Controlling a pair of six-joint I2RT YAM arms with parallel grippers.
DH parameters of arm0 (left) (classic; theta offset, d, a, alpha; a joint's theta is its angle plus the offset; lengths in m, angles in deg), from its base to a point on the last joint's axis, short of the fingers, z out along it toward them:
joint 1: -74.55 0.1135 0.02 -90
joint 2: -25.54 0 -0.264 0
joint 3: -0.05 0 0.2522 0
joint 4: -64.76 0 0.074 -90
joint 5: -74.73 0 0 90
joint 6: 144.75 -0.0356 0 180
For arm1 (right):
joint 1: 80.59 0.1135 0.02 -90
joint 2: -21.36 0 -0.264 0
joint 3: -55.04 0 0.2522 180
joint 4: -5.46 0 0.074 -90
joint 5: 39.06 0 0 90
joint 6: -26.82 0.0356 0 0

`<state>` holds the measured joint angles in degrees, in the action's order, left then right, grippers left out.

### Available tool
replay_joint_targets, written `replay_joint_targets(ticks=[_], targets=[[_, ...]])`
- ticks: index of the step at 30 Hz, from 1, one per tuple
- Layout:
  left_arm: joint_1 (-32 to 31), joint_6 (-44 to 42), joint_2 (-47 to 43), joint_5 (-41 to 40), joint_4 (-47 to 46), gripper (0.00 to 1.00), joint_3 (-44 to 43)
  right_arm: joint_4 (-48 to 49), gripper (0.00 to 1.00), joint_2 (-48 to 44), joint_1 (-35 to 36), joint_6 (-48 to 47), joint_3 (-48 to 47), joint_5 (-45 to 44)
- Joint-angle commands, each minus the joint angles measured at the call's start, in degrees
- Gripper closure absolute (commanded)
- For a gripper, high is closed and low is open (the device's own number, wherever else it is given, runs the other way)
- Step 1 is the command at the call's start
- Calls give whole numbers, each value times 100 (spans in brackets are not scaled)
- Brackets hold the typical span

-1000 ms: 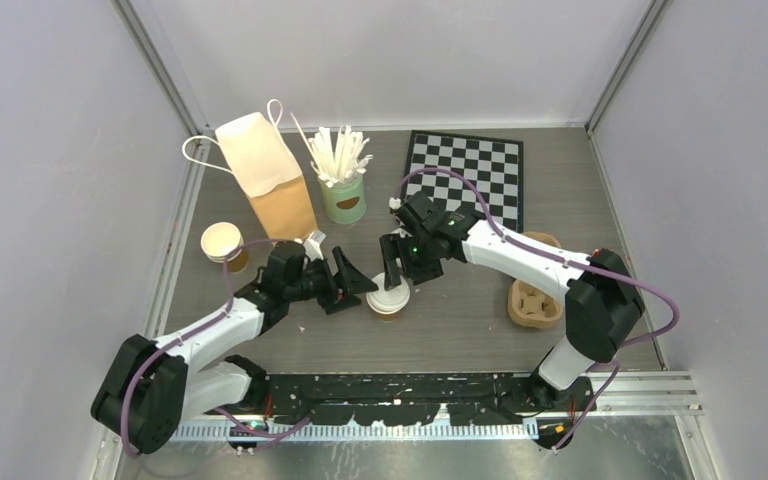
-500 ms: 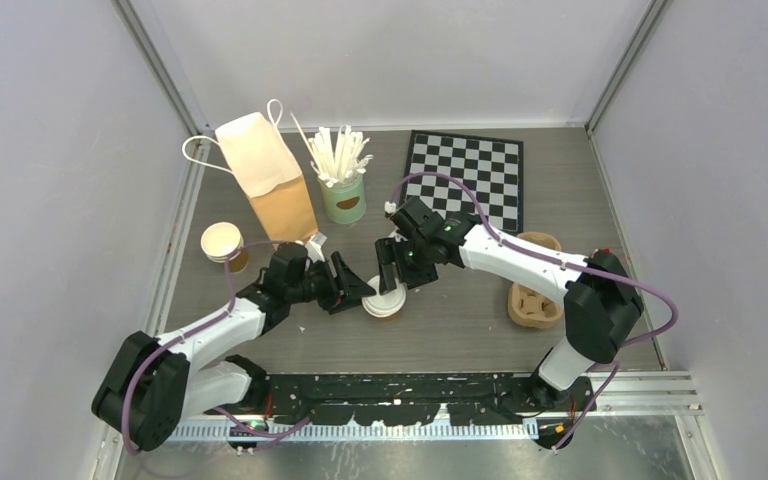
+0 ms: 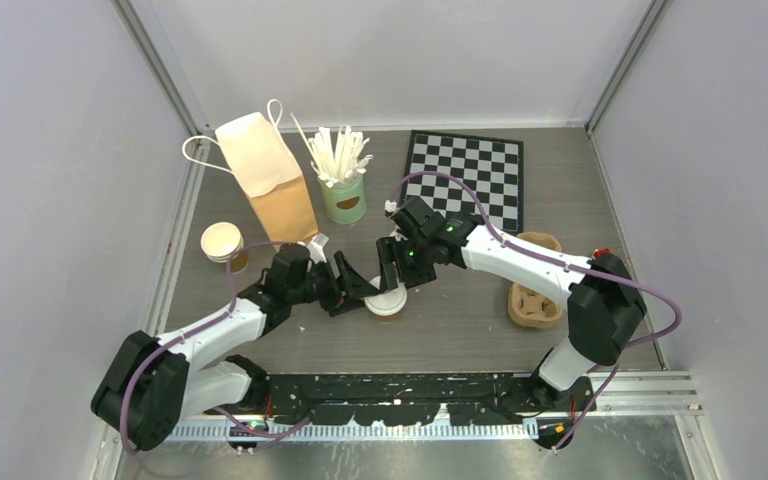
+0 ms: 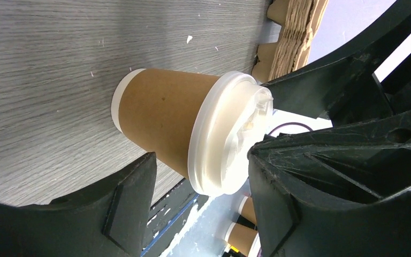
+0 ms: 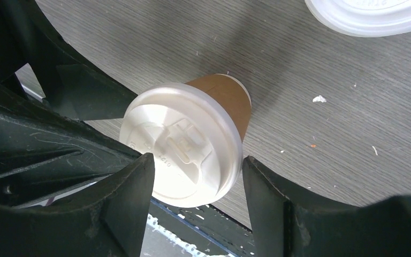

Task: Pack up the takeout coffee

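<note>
A tan paper cup (image 3: 387, 301) with a white lid (image 5: 182, 152) stands on the table between the two arms. My left gripper (image 3: 364, 285) is at its left side, open, the fingers (image 4: 126, 206) straddling the cup (image 4: 163, 115) with a gap on one side. My right gripper (image 3: 392, 274) hangs over it from behind, open, its fingers (image 5: 131, 187) flanking the lid's rim. Another tan cup (image 3: 222, 243) stands uncovered at the left. A loose white lid (image 5: 369, 13) lies on the table beyond the lidded cup.
A paper bag (image 3: 265, 175) stands at the back left, with a mint-green can of white sticks (image 3: 344, 196) beside it. A checkerboard mat (image 3: 465, 175) lies at the back. The brown pulp cup tray (image 3: 535, 296) sits at the right.
Both grippers have narrowed a little around the lidded cup, and my right gripper has edged slightly left. The cup has stayed in place.
</note>
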<state>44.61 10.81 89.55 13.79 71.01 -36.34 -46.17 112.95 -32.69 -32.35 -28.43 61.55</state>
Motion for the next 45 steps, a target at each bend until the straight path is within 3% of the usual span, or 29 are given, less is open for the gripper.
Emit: replay_joint_targets(ticks=[1,11,28,35,38,42,45], targets=[[-60,10,-108,-66,-277,35,-118,87,35,-221,35,63,-50,28],[-100,-27,-79,-152,-236,46,-85,193,40,-256,36,111,144,18],[-162,-700,-130,-872,898,57,20,644,42,-370,34,19,743,-143],[-170,-658,-342,-876,955,58,242,983,47,-527,31,63,1272,-181],[-177,-412,-424,-634,553,58,445,1263,47,-642,33,41,1609,-103],[-180,-161,-497,-271,116,51,437,1352,47,-686,29,-173,1653,-47],[-172,-418,-512,-412,478,47,105,1339,47,-674,-31,-349,1541,46]])
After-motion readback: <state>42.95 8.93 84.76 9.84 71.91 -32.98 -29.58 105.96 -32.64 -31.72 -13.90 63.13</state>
